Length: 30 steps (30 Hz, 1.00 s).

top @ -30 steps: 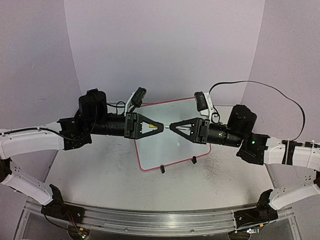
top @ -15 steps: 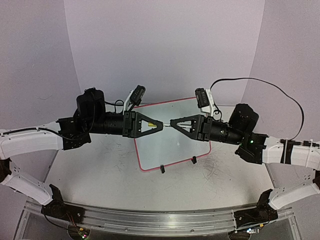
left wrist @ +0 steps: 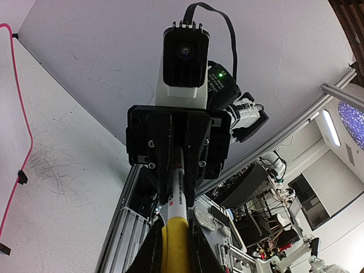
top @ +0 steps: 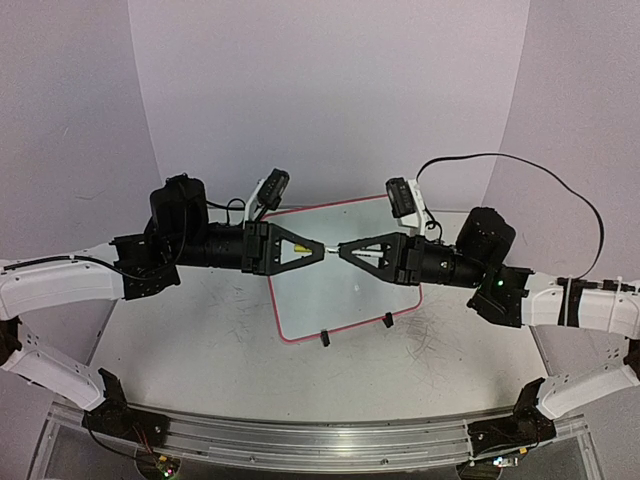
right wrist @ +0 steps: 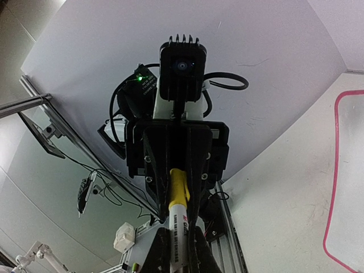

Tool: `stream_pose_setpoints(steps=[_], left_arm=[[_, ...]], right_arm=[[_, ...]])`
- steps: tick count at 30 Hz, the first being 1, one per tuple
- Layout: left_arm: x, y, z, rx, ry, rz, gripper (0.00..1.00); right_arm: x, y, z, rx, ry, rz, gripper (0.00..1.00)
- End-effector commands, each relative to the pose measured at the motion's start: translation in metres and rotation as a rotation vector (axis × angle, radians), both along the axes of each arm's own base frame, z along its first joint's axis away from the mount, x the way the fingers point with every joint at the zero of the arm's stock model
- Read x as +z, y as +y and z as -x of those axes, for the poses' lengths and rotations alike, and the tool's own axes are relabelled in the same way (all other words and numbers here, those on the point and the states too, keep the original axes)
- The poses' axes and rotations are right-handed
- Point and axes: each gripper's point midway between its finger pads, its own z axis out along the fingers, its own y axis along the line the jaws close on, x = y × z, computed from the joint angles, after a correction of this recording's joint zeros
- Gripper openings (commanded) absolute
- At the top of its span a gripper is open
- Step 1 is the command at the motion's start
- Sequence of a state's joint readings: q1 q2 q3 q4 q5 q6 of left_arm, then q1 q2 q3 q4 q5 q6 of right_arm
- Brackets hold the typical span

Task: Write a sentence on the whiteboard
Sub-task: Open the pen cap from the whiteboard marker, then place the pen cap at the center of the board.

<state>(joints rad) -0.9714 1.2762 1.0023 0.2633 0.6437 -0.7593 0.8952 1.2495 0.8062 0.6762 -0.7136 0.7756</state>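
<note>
The whiteboard (top: 340,300), white with a red-pink rim and two black clip feet, stands tilted back at the table's middle. No writing can be made out on it. A marker (top: 332,249) with a white barrel and a yellow cap is held level in front of the board, between the two grippers, which face each other tip to tip. My left gripper (top: 321,250) is shut on the yellow cap (left wrist: 171,250). My right gripper (top: 343,249) is shut on the white barrel (right wrist: 179,239). The cap sits against the barrel. The board's rim shows in the left wrist view (left wrist: 25,114) and in the right wrist view (right wrist: 335,170).
The scratched white tabletop (top: 200,350) surrounds the board, with grey scribble marks at its right (top: 440,335). Pale walls stand behind and at both sides. An aluminium rail (top: 320,435) runs along the near edge.
Both grippers have shifted slightly upward in the view and stay joined on the marker. The left gripper has rolled a little, so less of the yellow cap shows from above.
</note>
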Motion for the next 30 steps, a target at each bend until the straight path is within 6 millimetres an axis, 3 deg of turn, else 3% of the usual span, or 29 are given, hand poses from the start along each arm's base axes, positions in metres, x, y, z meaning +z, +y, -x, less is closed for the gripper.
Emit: stream_pose_setpoints(steps=[1, 5, 7, 10, 13, 18, 22, 24, 30], left_arm=[[0.019, 0.0, 0.005, -0.013, -0.036, 0.051, 0.0], [0.019, 0.007, 0.0, 0.033, -0.043, 0.055, 0.0], [0.021, 0.02, -0.008, 0.08, -0.049, 0.065, 0.0], [0.013, 0.055, -0.037, 0.198, -0.015, 0.047, 0.0], [-0.011, 0.097, -0.069, 0.366, 0.029, -0.06, 0.0], [-0.07, 0.174, -0.104, 0.769, 0.102, -0.397, 0.0], [-0.138, 0.217, -0.11, 0.986, 0.222, -0.578, 0.0], [-0.168, 0.226, -0.11, 1.035, 0.267, -0.615, 0.0], [-0.239, 0.223, -0.118, 1.031, 0.307, -0.746, 0.0]], right_arm=[[0.025, -0.003, 0.004, -0.004, -0.058, -0.067, 0.0], [0.024, -0.021, -0.01, -0.102, -0.05, -0.081, 0.0], [0.022, -0.037, -0.02, -0.16, -0.045, -0.088, 0.0], [0.011, -0.062, -0.034, -0.228, -0.031, -0.08, 0.0], [-0.004, -0.09, -0.048, -0.302, -0.011, -0.067, 0.0], [-0.047, -0.127, -0.081, -0.588, -0.041, 0.2, 0.0], [-0.047, -0.142, -0.088, -0.684, -0.108, 0.295, 0.0], [-0.041, -0.141, -0.089, -0.677, -0.14, 0.303, 0.0], [-0.02, -0.13, -0.092, -0.64, -0.21, 0.304, 0.0]])
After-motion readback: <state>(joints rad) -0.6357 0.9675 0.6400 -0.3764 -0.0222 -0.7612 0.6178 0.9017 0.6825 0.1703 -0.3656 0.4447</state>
